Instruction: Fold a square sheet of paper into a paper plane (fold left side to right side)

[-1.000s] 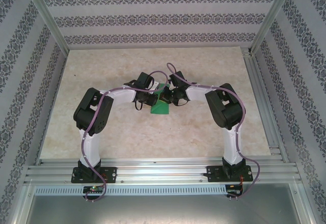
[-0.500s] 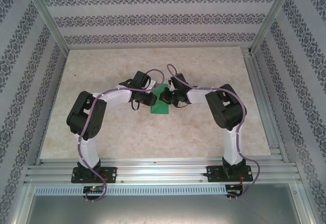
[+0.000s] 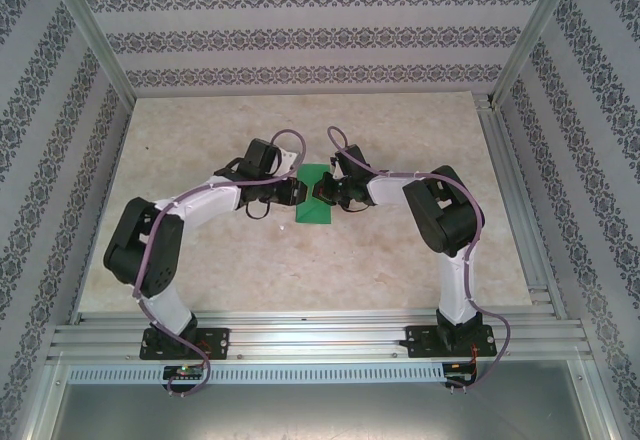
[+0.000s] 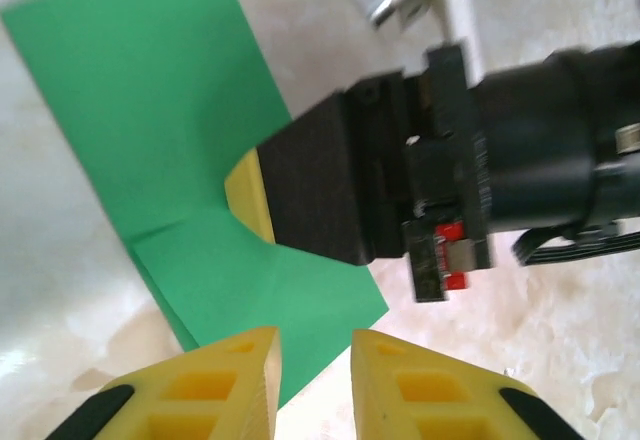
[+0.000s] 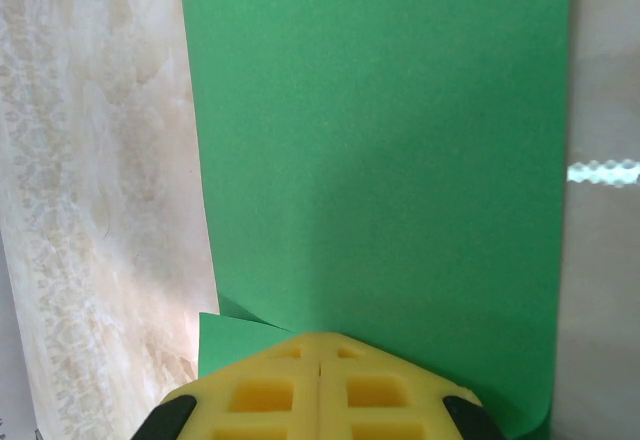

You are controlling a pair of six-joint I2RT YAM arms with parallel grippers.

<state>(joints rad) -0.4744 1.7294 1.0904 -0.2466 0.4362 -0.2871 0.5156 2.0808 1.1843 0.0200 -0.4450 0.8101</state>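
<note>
Sheet: the square sheet of paper (image 3: 317, 196) lies folded into an upright green rectangle at the middle of the tabletop (image 3: 200, 260), between the two hands.
Layers: in the right wrist view a corner of an under layer peeks out at its near left edge; in the left wrist view a short crease runs in from one edge.
Right hand (image 3: 326, 192): fingers closed flat together, tips set down on the sheet's right side.
Left hand (image 4: 312, 348): fingers a narrow gap apart, nothing between them, just at the sheet's left edge.
Surround: patterned walls (image 3: 300, 40) on three sides.
</note>
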